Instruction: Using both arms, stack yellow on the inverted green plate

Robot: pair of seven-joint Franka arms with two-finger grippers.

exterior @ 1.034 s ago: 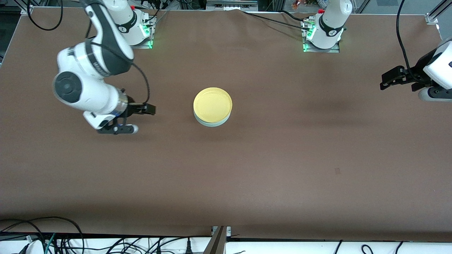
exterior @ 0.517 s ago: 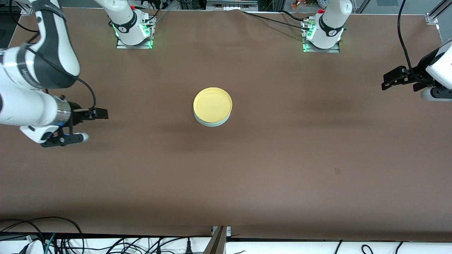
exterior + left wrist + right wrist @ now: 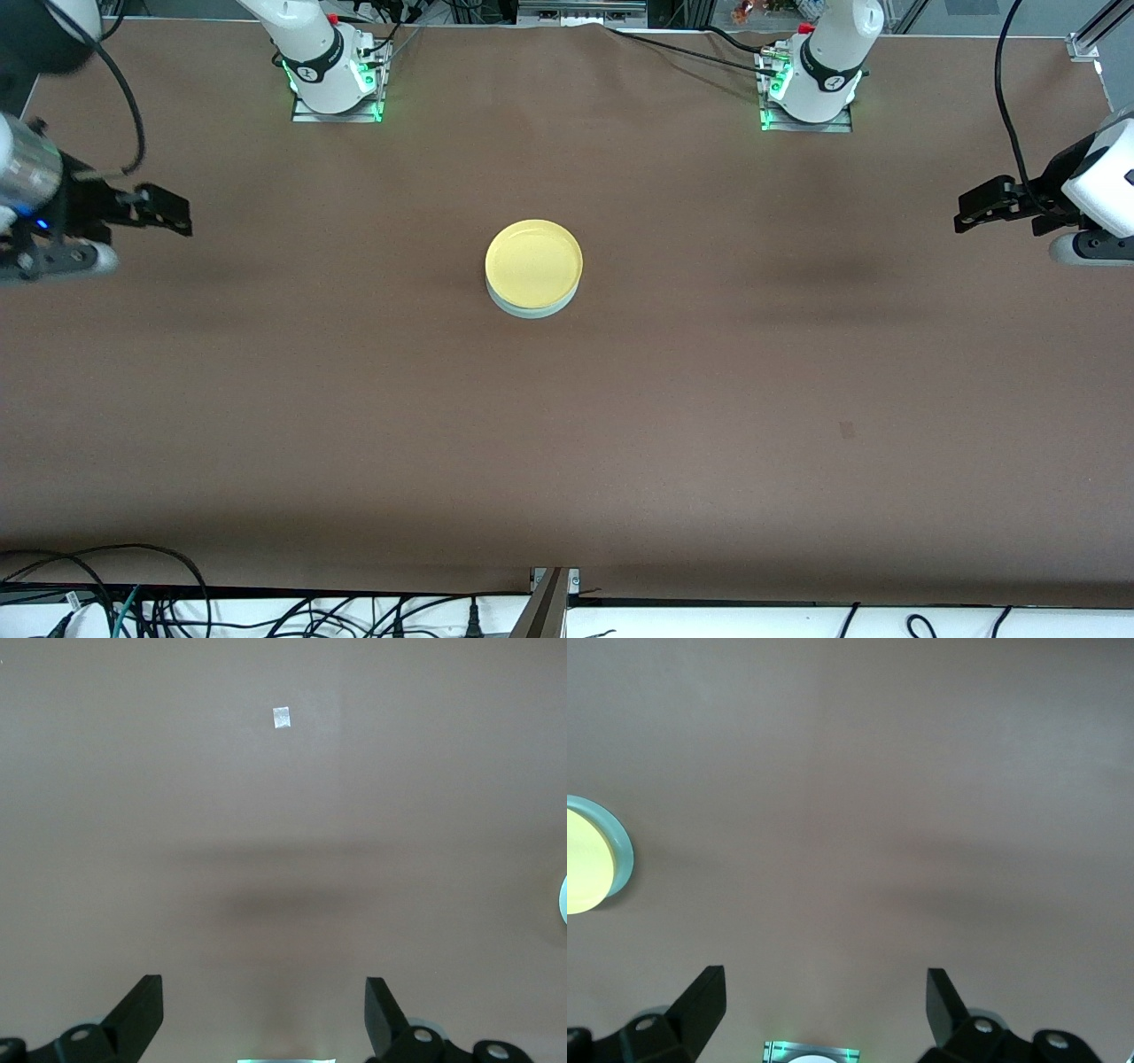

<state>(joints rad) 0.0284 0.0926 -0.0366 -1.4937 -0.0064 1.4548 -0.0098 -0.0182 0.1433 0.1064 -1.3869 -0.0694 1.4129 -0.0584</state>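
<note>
The yellow plate (image 3: 533,262) lies right side up on the pale green plate (image 3: 532,310), which shows only as a thin rim under it. The stack stands mid-table. The right wrist view catches the yellow plate (image 3: 583,873) and the green plate's rim (image 3: 623,855) at its edge; the left wrist view shows only a sliver of the green plate (image 3: 563,900). My right gripper (image 3: 177,214) (image 3: 824,988) hangs open and empty over the right arm's end of the table. My left gripper (image 3: 967,211) (image 3: 264,992) is open and empty over the left arm's end.
Both arm bases (image 3: 335,84) (image 3: 808,93) stand along the table's edge farthest from the front camera, green lights on. A small square mark (image 3: 846,430) (image 3: 282,718) lies on the brown cloth. Cables (image 3: 133,602) run along the nearest edge.
The right arm has swung away from beside the plates out to its own end of the table, its gripper still open. The left arm has barely moved. The plates have not shifted.
</note>
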